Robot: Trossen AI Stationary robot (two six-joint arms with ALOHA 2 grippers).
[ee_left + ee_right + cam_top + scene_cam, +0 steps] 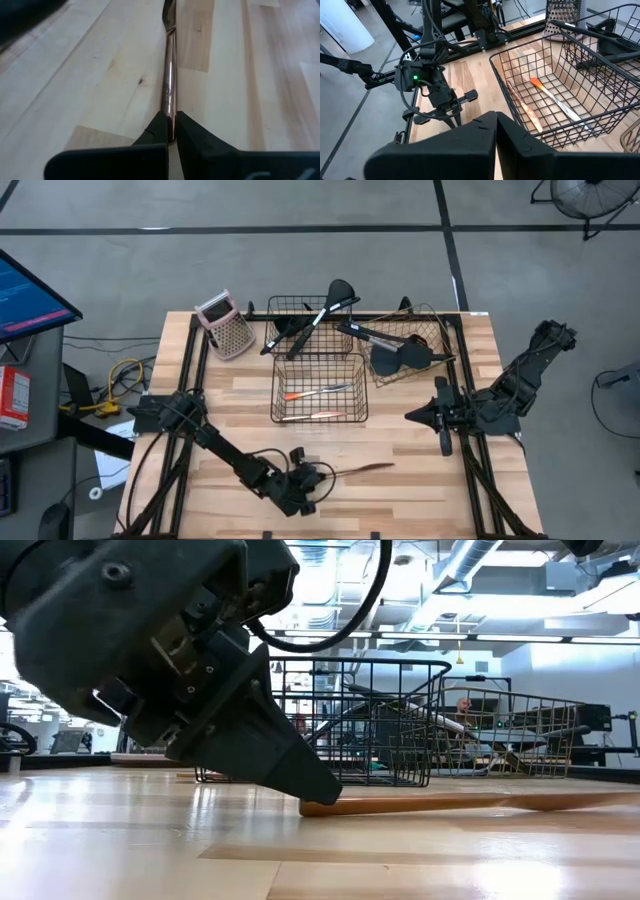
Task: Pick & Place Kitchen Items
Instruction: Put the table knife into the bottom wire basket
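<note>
A thin copper-coloured utensil [362, 470] lies lengthwise on the near middle of the wooden table [420, 490]. My left gripper [170, 125] is shut on its near end, and it stretches away toward the table's right edge [450, 803]. My right gripper [412, 416] hangs shut and empty above the table's right side, next to the middle basket [320, 388]. One orange-handled piece and one copper-coloured piece lie on that basket's floor. Black ladles and turners [325, 308] stick out of the far baskets. My left gripper pinches the copper utensil's handle end [170, 107] between its two fingertips [157, 131]. The fingers slant down from the table's left side, in line with the handle. The utensil sits about level, low over the wood [330, 807]. I cannot tell whether its far end rests on the table.
A pink-topped box grater [225, 325] stands at the far left. A black wire basket [305, 325] is at the far middle and a copper wire basket [405, 345] at the far right, both holding black utensils. Bare wood lies near and right of the left gripper.
</note>
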